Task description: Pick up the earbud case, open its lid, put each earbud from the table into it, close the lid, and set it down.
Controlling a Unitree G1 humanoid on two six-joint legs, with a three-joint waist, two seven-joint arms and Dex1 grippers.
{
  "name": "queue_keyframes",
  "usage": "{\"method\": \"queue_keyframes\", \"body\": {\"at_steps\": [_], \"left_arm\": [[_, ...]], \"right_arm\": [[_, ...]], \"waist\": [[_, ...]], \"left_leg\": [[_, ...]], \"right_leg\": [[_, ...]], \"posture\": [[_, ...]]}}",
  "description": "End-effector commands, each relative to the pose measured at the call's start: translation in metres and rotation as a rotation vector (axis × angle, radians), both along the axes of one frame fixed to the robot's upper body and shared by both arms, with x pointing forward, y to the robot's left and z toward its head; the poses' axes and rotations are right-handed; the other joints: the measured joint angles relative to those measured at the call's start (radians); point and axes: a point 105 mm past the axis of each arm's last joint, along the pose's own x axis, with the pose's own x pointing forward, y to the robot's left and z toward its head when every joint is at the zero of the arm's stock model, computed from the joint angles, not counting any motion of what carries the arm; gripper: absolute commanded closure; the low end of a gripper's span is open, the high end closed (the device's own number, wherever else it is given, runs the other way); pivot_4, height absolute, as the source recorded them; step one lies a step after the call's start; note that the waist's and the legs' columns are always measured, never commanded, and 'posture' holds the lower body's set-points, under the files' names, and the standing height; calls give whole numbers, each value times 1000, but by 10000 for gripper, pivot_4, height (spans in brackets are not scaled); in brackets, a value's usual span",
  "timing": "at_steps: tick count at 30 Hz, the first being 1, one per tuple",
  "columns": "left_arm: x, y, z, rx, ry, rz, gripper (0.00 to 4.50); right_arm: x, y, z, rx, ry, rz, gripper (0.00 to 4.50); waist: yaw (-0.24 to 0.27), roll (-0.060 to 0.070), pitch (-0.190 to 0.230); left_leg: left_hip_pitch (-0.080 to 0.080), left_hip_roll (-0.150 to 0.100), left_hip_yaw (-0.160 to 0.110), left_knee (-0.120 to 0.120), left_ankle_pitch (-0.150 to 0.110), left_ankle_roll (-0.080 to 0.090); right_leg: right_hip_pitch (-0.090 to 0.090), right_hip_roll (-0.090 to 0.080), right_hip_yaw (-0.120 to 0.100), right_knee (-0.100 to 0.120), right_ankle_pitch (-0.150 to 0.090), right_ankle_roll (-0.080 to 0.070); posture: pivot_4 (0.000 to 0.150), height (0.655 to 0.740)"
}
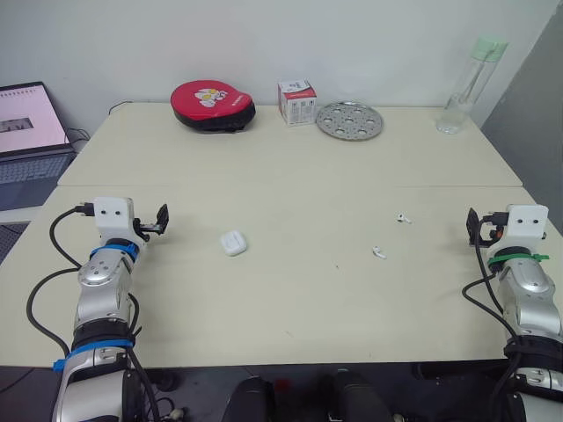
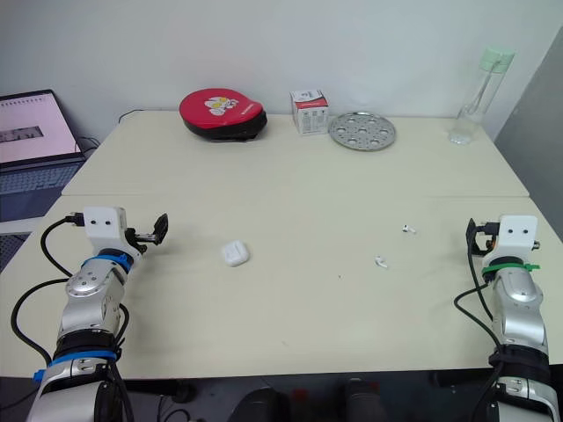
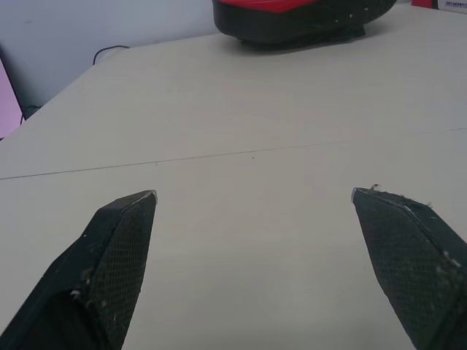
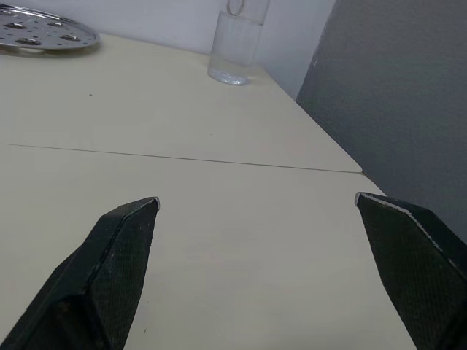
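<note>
The left pincer (image 1: pixel 159 221) and right pincer (image 1: pixel 475 230) gaped wide, both empty. The earbud case (image 1: pixel 233 243) lay on the table (image 1: pixel 290 176) near the left one; small and smooth, it could skid away under an off-centre pinch

White case (image 1: pixel 233 243), white earbuds (image 1: pixel 379 253), cream table (image 1: pixel 290 176); black cross-hatched fingers (image 3: pixel 109 270); red pouch (image 1: pixel 212 105) beyond left gripper (image 3: pixel 254 195), green-capped clear bottle (image 1: pixel 464 88) beyond right gripper (image 4: pixel 257 198).

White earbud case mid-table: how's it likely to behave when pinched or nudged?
The earbud case looks small, hard-shelled and smooth, so probably light, stiff and slippery between the jaws. It lies flat with rounded corners, so it likely won't roll; a nudge would probably slide or spin it on the table.
</note>
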Motion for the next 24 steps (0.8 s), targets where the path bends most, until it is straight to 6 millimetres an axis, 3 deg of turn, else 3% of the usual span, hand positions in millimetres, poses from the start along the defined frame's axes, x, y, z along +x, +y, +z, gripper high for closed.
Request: {"method": "queue_keyframes", "body": {"at_steps": [1, 7, 20, 24], "left_arm": [[0, 7, 16, 30, -32, 9, 232], [1, 12, 16, 40, -33, 19, 232], [-8, 43, 18, 52, -67, 191, 232], [-7, 40, 17, 75, -52, 163, 232]], "right_arm": [[-1, -5, 20, -38, -63, -8, 0], [-1, -3, 20, -46, -60, -2, 0], [-1, -7, 21, -62, -57, -19, 0], [0, -8, 24, -65, -63, -24, 0]], "waist": [[0, 0, 0], [0, 0, 0], [0, 0, 0], [0, 0, 0]], "left_leg": [[0, 0, 0, 0, 0, 0], [0, 0, 0, 0, 0, 0], [0, 0, 0, 0, 0, 0], [0, 0, 0, 0, 0, 0]], "right_leg": [[0, 0, 0, 0, 0, 0], [0, 0, 0, 0, 0, 0], [0, 0, 0, 0, 0, 0], [0, 0, 0, 0, 0, 0]], "posture": [[1500, 7400], [1500, 7400], [1500, 7400], [1500, 7400]]}}
